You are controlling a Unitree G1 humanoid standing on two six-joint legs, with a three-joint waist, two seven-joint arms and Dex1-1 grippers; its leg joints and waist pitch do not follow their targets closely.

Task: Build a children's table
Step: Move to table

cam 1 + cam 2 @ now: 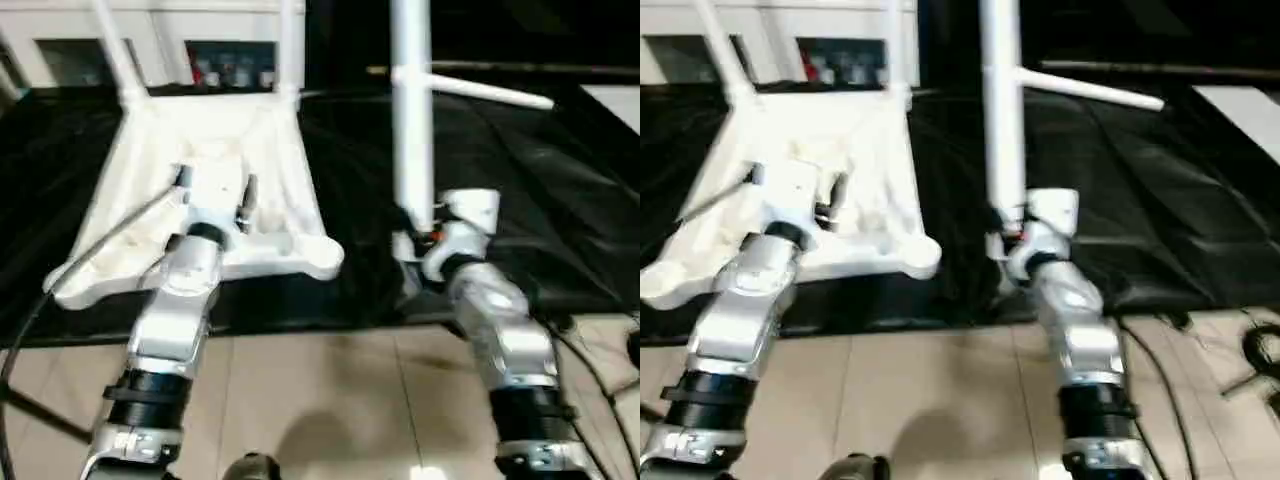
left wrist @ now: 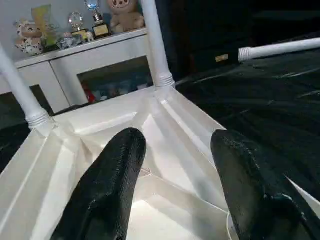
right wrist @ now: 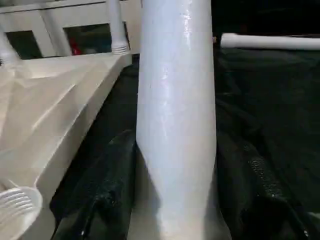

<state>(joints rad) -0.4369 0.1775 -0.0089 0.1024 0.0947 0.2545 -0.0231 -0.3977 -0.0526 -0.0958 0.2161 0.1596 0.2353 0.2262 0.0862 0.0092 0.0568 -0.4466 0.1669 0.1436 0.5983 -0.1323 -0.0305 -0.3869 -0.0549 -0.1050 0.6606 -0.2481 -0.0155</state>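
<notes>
Table top (image 1: 215,200) upside down, two far legs in.
We hold leg (image 1: 411,120) upright in right gripper (image 3: 175,190); left gripper (image 2: 175,165) spread, empty; still to centre leg over near-right socket (image 1: 322,258).

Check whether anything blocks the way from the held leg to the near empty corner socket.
Nothing visible does. The right tool holds the leg upright, and bare black sheet lies between it and the near right socket of the tabletop.

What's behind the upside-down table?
Behind the table top stands a white cabinet with toys and trophies on top. Two fitted legs cross in front of it. What's behind its glass doors is too blurry to name.
</notes>
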